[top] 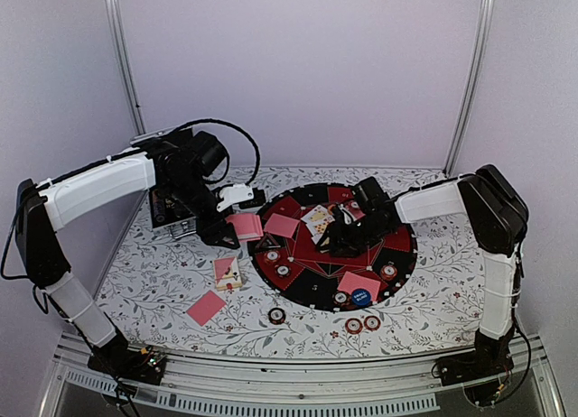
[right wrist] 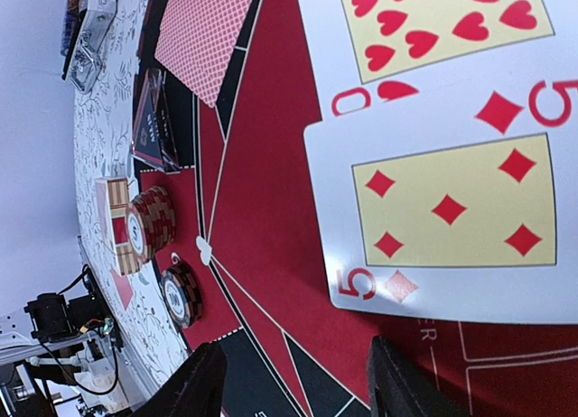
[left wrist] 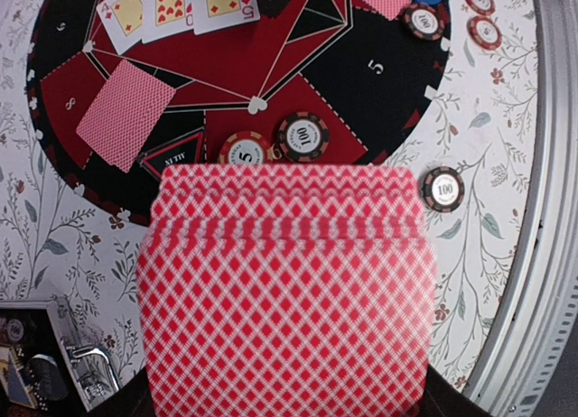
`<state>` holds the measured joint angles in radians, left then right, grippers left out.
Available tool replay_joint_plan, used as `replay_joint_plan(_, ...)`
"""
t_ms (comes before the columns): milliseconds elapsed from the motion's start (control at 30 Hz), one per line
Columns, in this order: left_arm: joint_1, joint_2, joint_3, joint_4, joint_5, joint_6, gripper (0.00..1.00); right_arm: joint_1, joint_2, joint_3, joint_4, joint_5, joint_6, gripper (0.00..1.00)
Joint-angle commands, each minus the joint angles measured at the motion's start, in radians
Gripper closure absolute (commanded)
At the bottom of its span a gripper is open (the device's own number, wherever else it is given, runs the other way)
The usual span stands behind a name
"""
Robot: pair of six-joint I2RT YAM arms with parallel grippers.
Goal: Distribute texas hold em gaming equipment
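The left gripper [top: 233,227] pinches the pink-backed card deck [left wrist: 289,291]. The right gripper [right wrist: 298,385], spread, hangs to its right over white face-up playing cards [right wrist: 452,200].

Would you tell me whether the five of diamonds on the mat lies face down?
No, the five of diamonds lies face up on the mat, its red pips showing.

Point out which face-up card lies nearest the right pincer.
The five of diamonds: it lies just beyond the right pincer, while the hearts card beside it sits farther off.
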<state>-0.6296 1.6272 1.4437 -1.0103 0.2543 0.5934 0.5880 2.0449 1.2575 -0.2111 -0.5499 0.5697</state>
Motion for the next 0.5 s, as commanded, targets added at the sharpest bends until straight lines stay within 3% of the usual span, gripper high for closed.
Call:
replay_joint_plan(0,0.007,-0.033,-0.001,0.006,0.019,-0.004,1.0,-0.021,0.073,0.035,0.013,-0.007,0.006,0.43)
replay_joint_plan(467,0.007,-0.03,0.003,0.007,0.02,-0.003,1.0,-0.032,0.051,0.089,-0.012,-0.035,-0.008,0.45)
